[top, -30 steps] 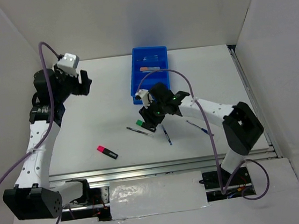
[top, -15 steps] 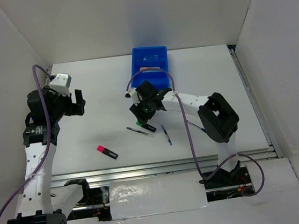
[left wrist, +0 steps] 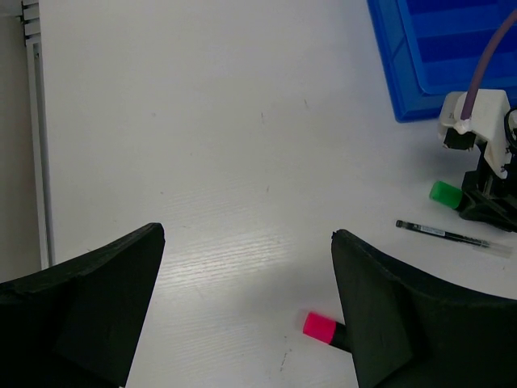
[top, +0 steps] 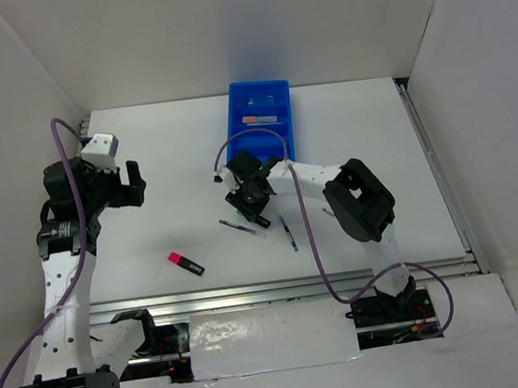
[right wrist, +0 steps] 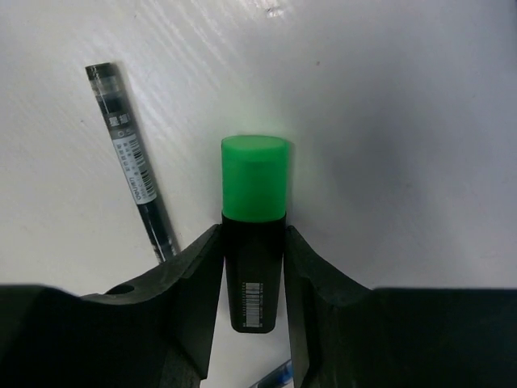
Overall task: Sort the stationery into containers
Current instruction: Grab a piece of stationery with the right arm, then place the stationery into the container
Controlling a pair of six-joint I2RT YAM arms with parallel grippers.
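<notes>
My right gripper (top: 250,204) (right wrist: 253,259) is shut on the black body of a green-capped highlighter (right wrist: 254,186), low over the table just in front of the blue tray (top: 236,131). The highlighter also shows in the left wrist view (left wrist: 445,194). A dark pen (top: 242,227) (right wrist: 133,190) (left wrist: 452,235) lies right beside it. A blue pen (top: 289,234) lies a little to the right. A pink highlighter (top: 185,263) (left wrist: 321,326) lies further left and nearer. My left gripper (top: 136,184) (left wrist: 246,234) is open and empty, held above the table's left side.
The tray (left wrist: 404,73) has crosswise compartments; an orange marker (top: 258,118) lies in a far one. White walls enclose the table on the left, back and right. A metal rail (top: 251,290) runs along the near edge.
My right gripper has shifted left and closed around the green highlighter while the arm folded in. My left arm has drawn back to the left and slightly lower.
</notes>
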